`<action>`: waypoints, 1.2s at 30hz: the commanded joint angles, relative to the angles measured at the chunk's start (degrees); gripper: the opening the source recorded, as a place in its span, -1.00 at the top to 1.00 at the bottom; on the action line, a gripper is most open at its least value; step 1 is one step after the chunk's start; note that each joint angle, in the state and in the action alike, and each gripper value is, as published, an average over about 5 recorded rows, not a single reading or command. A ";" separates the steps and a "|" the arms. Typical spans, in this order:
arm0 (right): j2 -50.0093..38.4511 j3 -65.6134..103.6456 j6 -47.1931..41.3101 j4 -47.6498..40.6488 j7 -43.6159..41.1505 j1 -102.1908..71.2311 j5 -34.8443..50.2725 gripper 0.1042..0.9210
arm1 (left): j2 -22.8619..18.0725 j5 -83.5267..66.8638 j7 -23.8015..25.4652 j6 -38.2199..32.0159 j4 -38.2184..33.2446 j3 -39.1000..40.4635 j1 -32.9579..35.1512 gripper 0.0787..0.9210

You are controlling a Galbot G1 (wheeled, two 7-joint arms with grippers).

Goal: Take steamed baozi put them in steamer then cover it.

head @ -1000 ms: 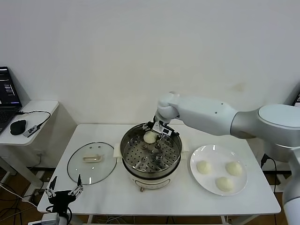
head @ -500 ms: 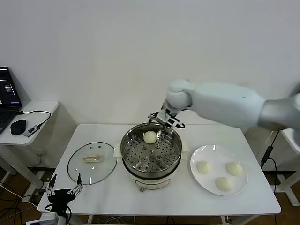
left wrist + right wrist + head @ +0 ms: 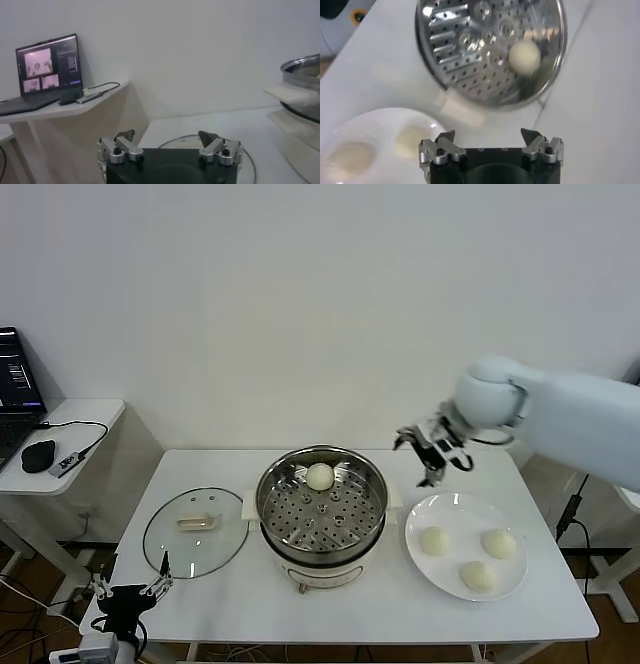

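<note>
One baozi (image 3: 320, 476) lies on the perforated tray at the back of the steel steamer (image 3: 322, 532); it also shows in the right wrist view (image 3: 524, 55). Three baozi (image 3: 433, 540) (image 3: 499, 543) (image 3: 478, 576) lie on the white plate (image 3: 452, 507). My right gripper (image 3: 432, 452) is open and empty, in the air between the steamer and the plate, above the table's back right. The glass cover (image 3: 196, 530) lies flat on the table left of the steamer. My left gripper (image 3: 130, 594) is open and idle at the table's front left edge.
A side table (image 3: 70, 419) at the far left holds a laptop (image 3: 15, 389), a mouse (image 3: 39, 454) and a cable. The white wall stands close behind the table.
My right gripper has let go of the baozi in the steamer, risen and swung right toward the plate. The left arm has barely moved.
</note>
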 commanded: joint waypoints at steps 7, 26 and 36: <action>-9.24 8.48 -4.69 1.12 1.50 -17.51 -5.02 -0.76 | 0.15 -0.30 0.05 0.08 0.07 -0.42 -0.26 -0.77; 3.57 22.32 -2.84 -15.48 2.50 -37.09 -12.04 -0.76 | 0.05 -0.27 0.10 0.18 1.08 -1.91 0.12 -0.77; 7.28 22.81 -2.48 -18.56 2.82 -37.48 -12.01 -0.75 | -0.02 -0.26 0.10 0.15 1.56 -2.00 -0.10 -0.77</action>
